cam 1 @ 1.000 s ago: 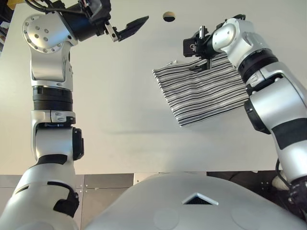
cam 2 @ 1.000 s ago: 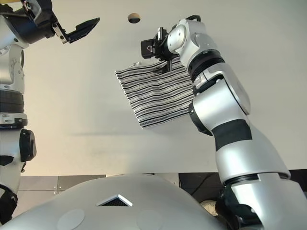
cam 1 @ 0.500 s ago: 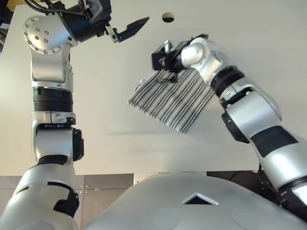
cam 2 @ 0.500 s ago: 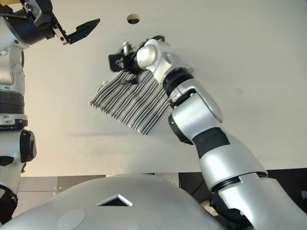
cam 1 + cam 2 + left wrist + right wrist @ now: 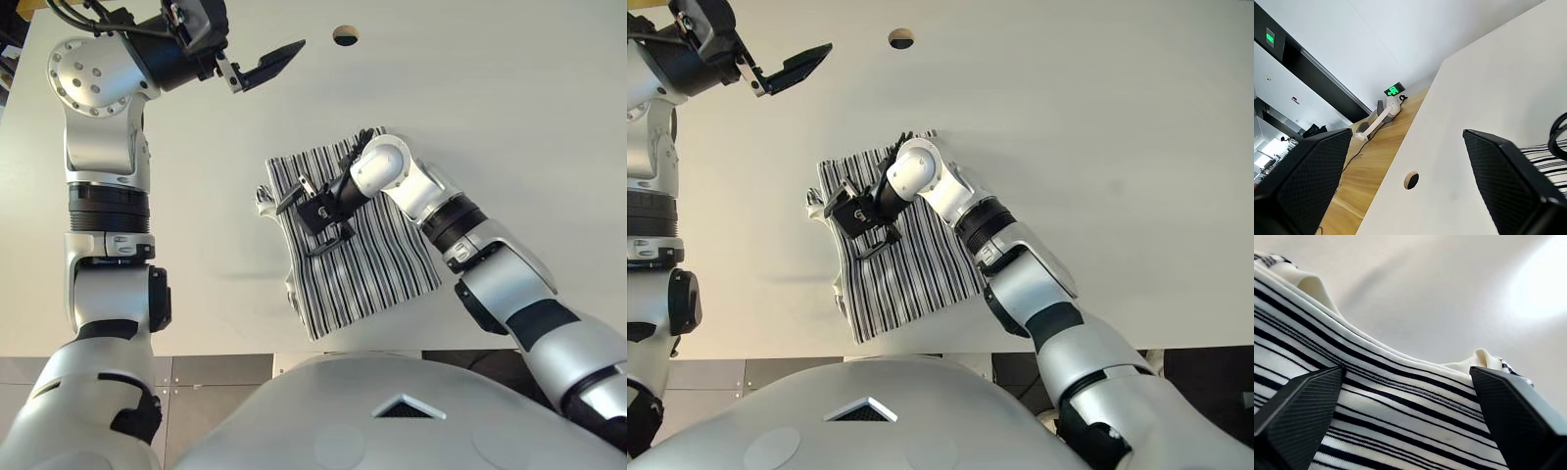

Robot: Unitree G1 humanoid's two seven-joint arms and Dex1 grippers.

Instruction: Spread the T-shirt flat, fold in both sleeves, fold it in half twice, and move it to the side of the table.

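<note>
Two arms work over one pale bench (image 5: 509, 108).

Left eye view: the striped T-shirt (image 5: 377, 269) lies folded into a rough rectangle on the bench, toward 6 o'clock. A small bunch of cloth pokes out at its 9 o'clock side. The right tool (image 5: 312, 217) is over the shirt's 10 o'clock quarter, its fingers spread with nothing clamped between them. Whether the tips press the cloth cannot be told. The left tool (image 5: 260, 64) hangs above the bench at 11 o'clock, well apart from the shirt, released and empty. A round hole (image 5: 344, 35) sits in the bench at 12 o'clock, beyond the shirt.

Right eye view: same layout. The shirt's 7 o'clock corner lies just beside the bench's front edge.

Left wrist view: the two black pads (image 5: 1303, 176) stand wide apart with nothing between them. The hole shows on the bench between them, farther off. A strip of the striped cloth lies beside one pad. A wooden floor (image 5: 1376, 161) runs alongside the bench.

Right wrist view: both dark fingers (image 5: 1298, 416) are spread to either side of the striped cloth, which lies below them with its folded edge against bare bench.
</note>
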